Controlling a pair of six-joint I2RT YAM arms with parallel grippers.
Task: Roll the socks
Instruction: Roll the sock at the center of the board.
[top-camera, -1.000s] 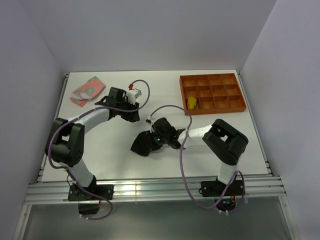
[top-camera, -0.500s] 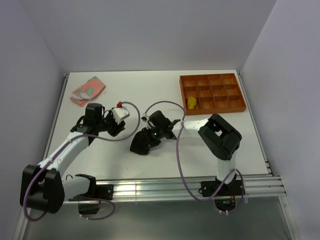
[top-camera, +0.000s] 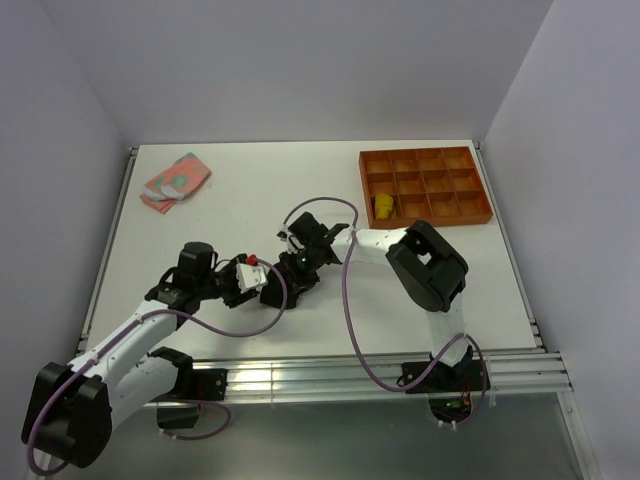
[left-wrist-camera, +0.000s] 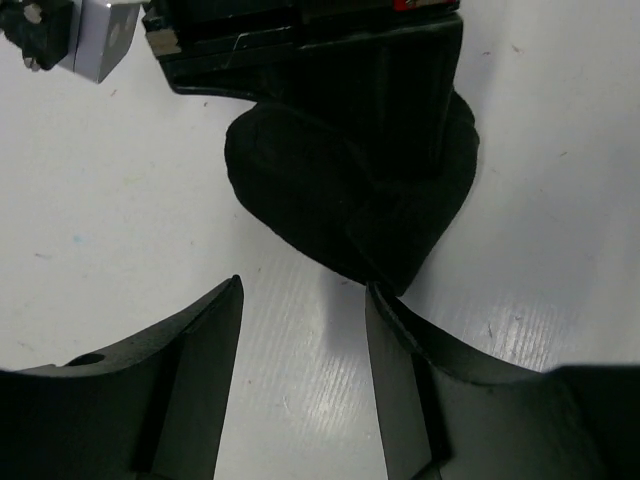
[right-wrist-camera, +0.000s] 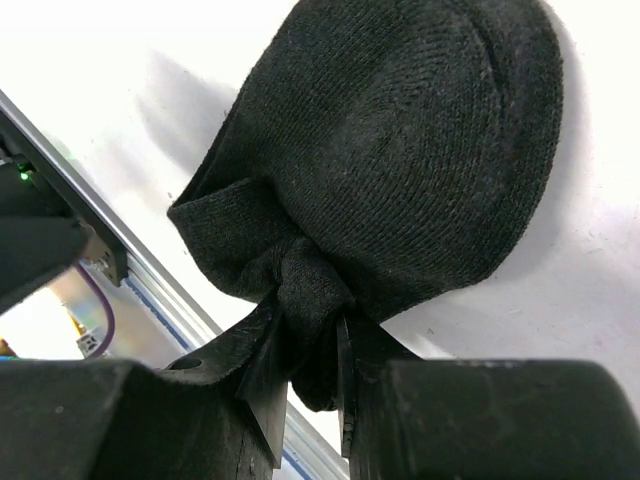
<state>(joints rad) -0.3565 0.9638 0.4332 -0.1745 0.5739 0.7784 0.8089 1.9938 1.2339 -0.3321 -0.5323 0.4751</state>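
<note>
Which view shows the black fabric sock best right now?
Right wrist: the black knitted fabric sock fills the frame, a fold pinched in the right pincer. Left wrist shows it partly behind that pincer; top view shows only a dark sliver.

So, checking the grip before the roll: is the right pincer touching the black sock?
Touching. The right wrist view shows the right pincer clamped on a bunched fold of the black sock.

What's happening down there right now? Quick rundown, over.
Right gripper shut on black sock. Left gripper open at its edge. Pink sock, and yellow sock in orange tray, lie well clear.
</note>
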